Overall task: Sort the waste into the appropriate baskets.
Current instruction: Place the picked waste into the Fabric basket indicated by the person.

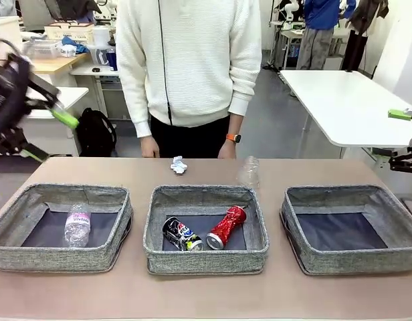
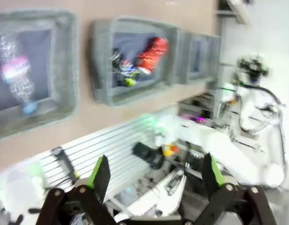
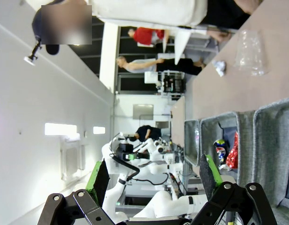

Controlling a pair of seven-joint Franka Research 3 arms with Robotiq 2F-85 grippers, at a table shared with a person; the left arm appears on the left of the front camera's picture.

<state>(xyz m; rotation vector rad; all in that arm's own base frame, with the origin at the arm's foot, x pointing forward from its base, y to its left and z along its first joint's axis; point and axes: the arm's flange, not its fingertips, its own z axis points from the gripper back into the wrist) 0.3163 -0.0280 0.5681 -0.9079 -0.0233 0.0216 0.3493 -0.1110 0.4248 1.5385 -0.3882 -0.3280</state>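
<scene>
- Left basket (image 1: 59, 257), middle basket (image 1: 206, 259), right basket (image 1: 353, 262): grey woven walls, dark blue-grey floors.
- Bottle (image 1: 77, 225): clear, pink-printed label.
- Red can (image 1: 227, 227): shiny red.
- Dark can (image 1: 181, 234): black with blue, white and yellow print.
- Paper wad (image 1: 178, 164): white.
- Cup (image 1: 249, 172): clear.
- Desk (image 1: 206, 294): pale brown.
- Left pincer (image 2: 155, 164), right pincer (image 3: 154, 164): black, green pads.
- Person's sweater (image 1: 189, 60): white.

The brown table (image 1: 206, 297) carries three grey woven baskets in a row. The left basket (image 1: 55, 259) and the right basket (image 1: 353, 262) flank the middle basket (image 1: 206, 261), each standing apart from it. Beyond the middle basket's far wall lie a crumpled white paper wad (image 1: 178, 164) and a clear plastic cup (image 1: 249, 172), which lies on its side.
</scene>
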